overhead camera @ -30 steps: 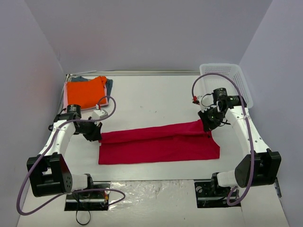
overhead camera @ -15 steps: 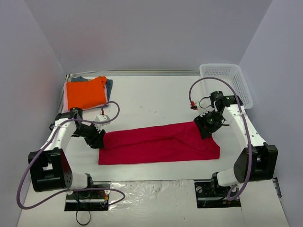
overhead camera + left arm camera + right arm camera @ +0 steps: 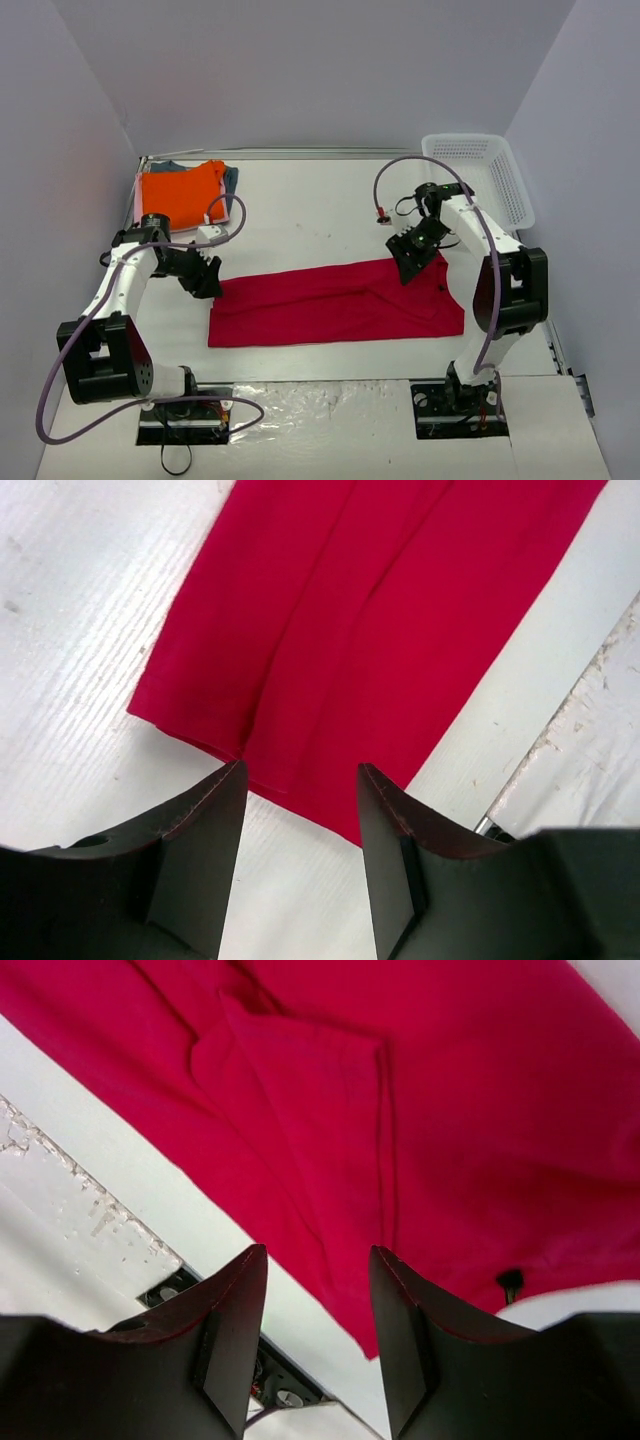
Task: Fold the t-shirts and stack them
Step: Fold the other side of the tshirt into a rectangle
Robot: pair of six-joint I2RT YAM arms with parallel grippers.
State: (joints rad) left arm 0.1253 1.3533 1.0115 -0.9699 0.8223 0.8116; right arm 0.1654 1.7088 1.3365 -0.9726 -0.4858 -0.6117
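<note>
Crimson t-shirt (image 3: 335, 302) lying flat on white table (image 3: 320, 210), near edge, folded into long band. Soft matte cloth showing lengthwise creases. Left gripper (image 3: 300, 780) hovering over its left end, jaws standing apart, holding nothing. Right gripper (image 3: 318, 1260) hovering over right end, jaws likewise apart. Orange t-shirt (image 3: 182, 195) lying folded square in far-left corner.

Plain booth around a white tabletop, softly and evenly lit.
Smooth pale lavender-grey walls (image 3: 320, 70) enclose the scuffed white painted table (image 3: 320, 205); a thin metal rail (image 3: 290, 154) runs along its far edge, and a white plastic mesh basket (image 3: 497, 165) sits at the far right corner.
</note>
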